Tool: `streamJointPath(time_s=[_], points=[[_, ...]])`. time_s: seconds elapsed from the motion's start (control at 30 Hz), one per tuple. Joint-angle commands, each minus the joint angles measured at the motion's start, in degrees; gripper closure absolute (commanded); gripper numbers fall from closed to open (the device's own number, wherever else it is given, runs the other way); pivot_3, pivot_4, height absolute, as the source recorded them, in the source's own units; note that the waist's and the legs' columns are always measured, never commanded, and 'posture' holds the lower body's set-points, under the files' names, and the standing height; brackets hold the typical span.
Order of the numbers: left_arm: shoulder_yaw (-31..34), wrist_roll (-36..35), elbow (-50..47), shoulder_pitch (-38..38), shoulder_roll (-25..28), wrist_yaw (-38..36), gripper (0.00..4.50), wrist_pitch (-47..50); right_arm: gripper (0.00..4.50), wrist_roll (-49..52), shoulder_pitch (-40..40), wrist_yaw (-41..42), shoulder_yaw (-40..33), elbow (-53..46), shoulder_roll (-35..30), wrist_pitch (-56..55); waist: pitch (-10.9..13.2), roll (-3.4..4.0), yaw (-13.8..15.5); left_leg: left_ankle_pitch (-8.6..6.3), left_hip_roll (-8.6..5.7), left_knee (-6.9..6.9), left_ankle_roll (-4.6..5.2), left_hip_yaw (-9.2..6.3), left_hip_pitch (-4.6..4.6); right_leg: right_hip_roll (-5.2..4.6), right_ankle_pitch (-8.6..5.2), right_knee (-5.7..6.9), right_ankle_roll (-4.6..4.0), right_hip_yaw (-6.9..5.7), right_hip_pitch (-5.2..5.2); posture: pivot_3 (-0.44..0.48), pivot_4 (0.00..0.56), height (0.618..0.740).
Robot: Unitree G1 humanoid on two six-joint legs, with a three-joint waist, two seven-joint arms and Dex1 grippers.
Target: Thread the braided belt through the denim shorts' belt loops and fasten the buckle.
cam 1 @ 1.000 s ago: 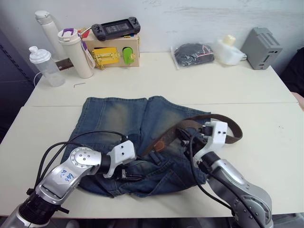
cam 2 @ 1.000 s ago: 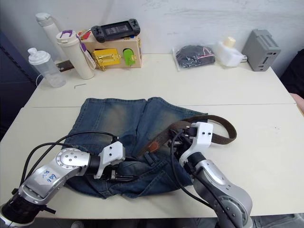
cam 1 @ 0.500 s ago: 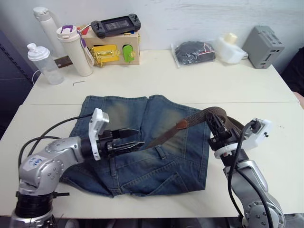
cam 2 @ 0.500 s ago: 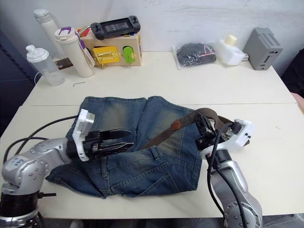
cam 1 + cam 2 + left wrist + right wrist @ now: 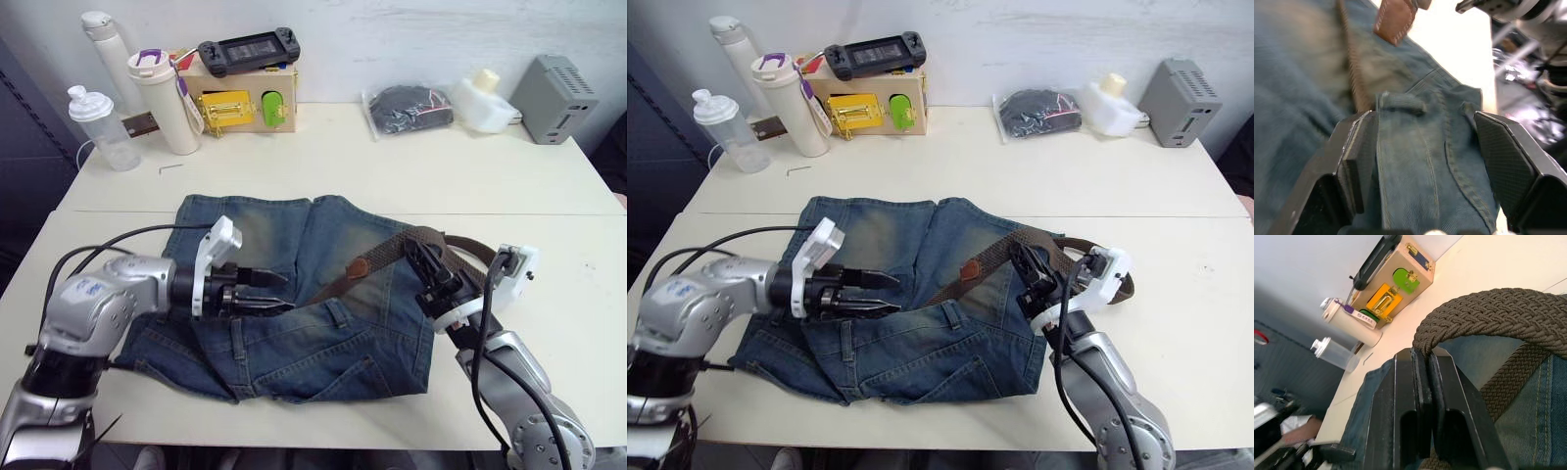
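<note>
The denim shorts [image 5: 294, 333] lie flat on the table, waistband toward me. The braided belt [image 5: 387, 250] runs slantwise over the right leg, with a brown leather tab [image 5: 359, 266] on it, and curls back in a loop at the right [image 5: 478, 257]. My right gripper [image 5: 419, 253] is shut on the belt's raised bend [image 5: 1498, 308]. My left gripper [image 5: 277, 291] hovers open above the waistband, pointing right. One of the belt loops [image 5: 1400, 102] lies below and ahead of its fingertips [image 5: 1354, 161], and the belt strap [image 5: 1352, 73] passes just beyond. The buckle is hidden.
Along the table's back edge stand a clear bottle [image 5: 96, 127], a white bottle [image 5: 108, 44], a beige tumbler [image 5: 167, 103], a wooden latch box [image 5: 240, 98] with a game console [image 5: 250, 49] on top, a black bag [image 5: 407, 106], a white jug [image 5: 488, 101] and a grey box [image 5: 556, 86].
My left gripper left the near waistband edge and swung round to point right at the waistband. My right gripper drew the belt out to the right and up. The shorts lie flatter.
</note>
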Motion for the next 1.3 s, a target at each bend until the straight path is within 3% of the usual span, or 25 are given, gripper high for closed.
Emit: streamJointPath(time_s=[0.03, 0.23, 0.37, 0.5, 0.6, 0.8, 1.17, 1.3], points=[[-7.7, 7.57, 11.54, -5.02, 0.42, -9.71, 1.03, -5.49, 4.5, 5.48, 1.34, 0.6, -3.23, -4.18, -2.92, -2.43, 0.01, 0.02, -0.19, 0.0, 0.0, 0.0, 0.0, 0.01, 0.0, 0.02, 0.0, -0.02, 0.0, -0.01, 0.0, 0.0, 0.15, 0.74], [-14.43, 15.62, 24.78, -11.98, -5.72, -16.9, 1.03, -12.43, 4.5, 9.34, 3.55, 0.29, -4.92, -6.54, -6.28, -5.63, 0.13, -0.09, -0.02, 0.0, 0.04, 0.07, 0.0, 0.06, -0.11, 0.1, 0.0, 0.0, 0.0, -0.01, -0.06, 0.0, 0.15, 0.74], [-15.87, 17.75, 27.5, -13.79, -10.91, -18.42, 1.03, -13.86, 4.5, 8.53, 4.23, -0.81, -4.12, -7.23, -6.79, -7.18, 0.17, -0.15, 0.19, -0.01, 0.03, 0.26, 0.03, 0.0, -0.21, 0.09, 0.0, 0.01, 0.0, 0.0, -0.02, 0.0, 0.15, 0.74], [-17.99, 20.52, 27.36, -13.48, -12.09, -21.41, 1.03, -15.72, 4.5, 7.94, 4.57, -1.36, -3.58, -7.31, -7.25, -8.17, 0.17, -0.16, 0.09, -0.02, 0.03, 0.32, 0.04, -0.03, -0.24, 0.09, 0.0, 0.04, 0.0, 0.0, -0.02, 0.0, 0.15, 0.74], [-20.39, 24.22, 27.68, -12.37, -11.92, -23.54, 1.87, -20.59, 4.5, 7.36, 4.5, -1.67, -3.63, -6.93, -7.41, -8.85, 0.17, -0.16, 0.05, -0.02, 0.04, 0.31, 0.04, -0.03, -0.23, 0.11, 0.0, 0.06, 0.0, 0.0, -0.03, 0.0, 0.15, 0.74], [-19.96, 28.12, 31.14, -13.37, -15.19, -23.03, 4.44, -26.75, 4.5, 6.67, 3.18, -1.58, -3.37, -5.83, -7.65, -9.59, 0.17, -0.16, 0.12, -0.02, 0.04, 0.35, 0.04, -0.04, -0.23, 0.12, 0.0, 0.09, 0.0, 0.0, -0.01, 0.0, 0.15, 0.74], [-16.4, 28.73, 36.13, -23.94, -25.37, -27.97, 4.44, -45.84, 4.5, 7.64, 2.59, 1.82, -3.35, -5.41, -9.03, -9.74, 0.22, -0.24, 1.65, -0.05, -0.05, 0.72, 0.1, -0.19, -0.48, 0.1, 0.01, 0.1, 0.02, -0.02, 0.02, 0.0, 0.15, 0.74], [-18.91, 34.95, 46.32, -25.85, -27.66, -25.37, 4.44, -57.41, 4.5, 8.24, 4.67, 1.82, -5.07, -5.06, -9.88, -10.52, 0.22, -0.24, 1.5, -0.06, -0.04, 0.71, 0.11, -0.14, -0.47, 0.16, 0.01, 0.11, 0.02, -0.04, 0.02, 0.0, 0.15, 0.74]])
